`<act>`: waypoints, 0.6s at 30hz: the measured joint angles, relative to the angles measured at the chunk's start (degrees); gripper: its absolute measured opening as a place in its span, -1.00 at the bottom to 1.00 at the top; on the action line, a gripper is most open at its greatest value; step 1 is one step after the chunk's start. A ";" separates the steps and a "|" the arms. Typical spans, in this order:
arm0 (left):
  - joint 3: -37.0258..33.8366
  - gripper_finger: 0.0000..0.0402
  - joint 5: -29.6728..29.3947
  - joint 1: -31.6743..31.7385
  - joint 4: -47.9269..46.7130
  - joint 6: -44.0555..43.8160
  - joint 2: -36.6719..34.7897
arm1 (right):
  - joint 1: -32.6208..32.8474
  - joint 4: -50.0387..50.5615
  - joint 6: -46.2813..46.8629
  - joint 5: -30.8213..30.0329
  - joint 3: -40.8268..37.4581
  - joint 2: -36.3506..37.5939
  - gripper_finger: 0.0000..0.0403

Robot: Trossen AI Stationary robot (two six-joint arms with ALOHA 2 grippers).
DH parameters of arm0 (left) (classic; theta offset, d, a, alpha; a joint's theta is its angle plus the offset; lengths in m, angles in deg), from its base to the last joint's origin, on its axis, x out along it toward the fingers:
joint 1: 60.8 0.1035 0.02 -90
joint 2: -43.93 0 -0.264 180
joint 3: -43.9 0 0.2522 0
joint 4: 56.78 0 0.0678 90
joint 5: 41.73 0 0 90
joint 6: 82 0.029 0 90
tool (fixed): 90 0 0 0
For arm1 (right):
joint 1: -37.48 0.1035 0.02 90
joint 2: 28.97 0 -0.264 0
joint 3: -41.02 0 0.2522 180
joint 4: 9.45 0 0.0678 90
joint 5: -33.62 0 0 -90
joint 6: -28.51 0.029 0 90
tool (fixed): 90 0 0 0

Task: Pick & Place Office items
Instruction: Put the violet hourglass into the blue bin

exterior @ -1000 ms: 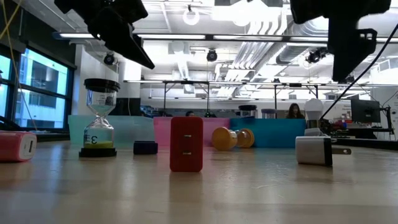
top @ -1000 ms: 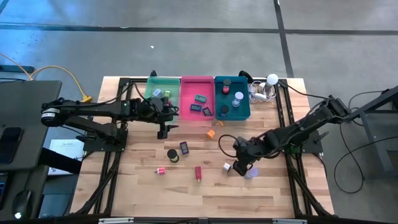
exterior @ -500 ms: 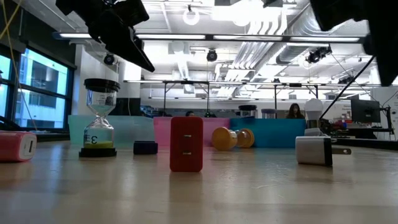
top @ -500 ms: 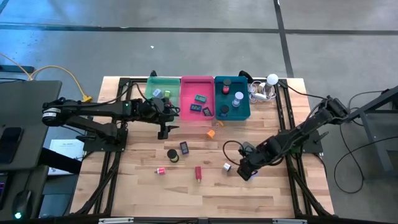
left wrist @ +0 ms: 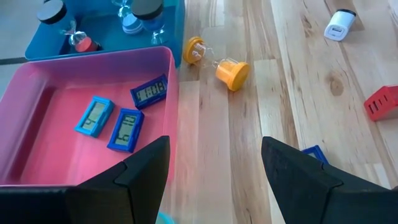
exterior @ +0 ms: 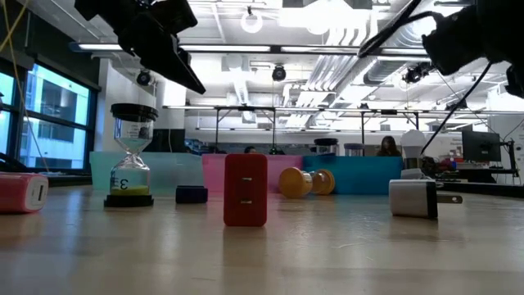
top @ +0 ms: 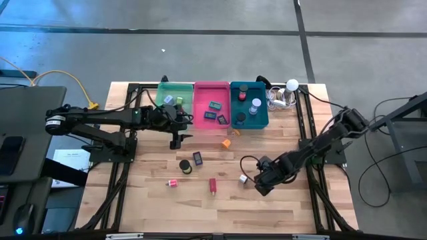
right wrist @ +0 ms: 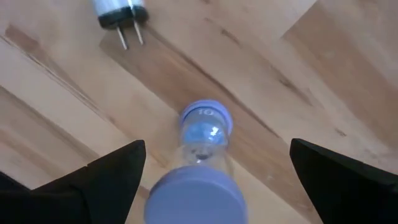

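A lavender hourglass stands on the wood, seemingly upright, its top cap toward the camera. My right gripper points down over it, open, one finger on either side and neither touching. The white charger lies just beyond. Farther left are the red charger, the black hourglass, a small dark blue item and a pink item. The orange hourglass lies on its side. My left gripper hangs open by the pink tray, holding nothing.
The green tray, pink tray and teal tray stand side by side at the far edge. Blue clocks lie in the pink one. A white ball with cables sits at the far right corner.
My right gripper has swung toward the table's right and near edges and sunk, rolling about its own axis. It now stands over the lavender hourglass, still open. The things on the table have not moved.
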 joint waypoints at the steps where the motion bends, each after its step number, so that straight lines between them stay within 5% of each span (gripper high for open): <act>1: 0.00 0.23 0.00 0.00 0.07 0.00 0.00 | 0.02 -0.13 0.02 0.42 0.00 -0.50 0.93; 12: 0.00 0.23 0.00 0.00 0.78 0.00 0.00 | 0.07 -0.20 -1.57 2.94 0.00 -4.34 0.91; 18: 0.00 0.23 0.02 0.00 0.73 -0.02 0.00 | 0.05 -0.20 -1.64 2.96 0.00 -4.42 0.62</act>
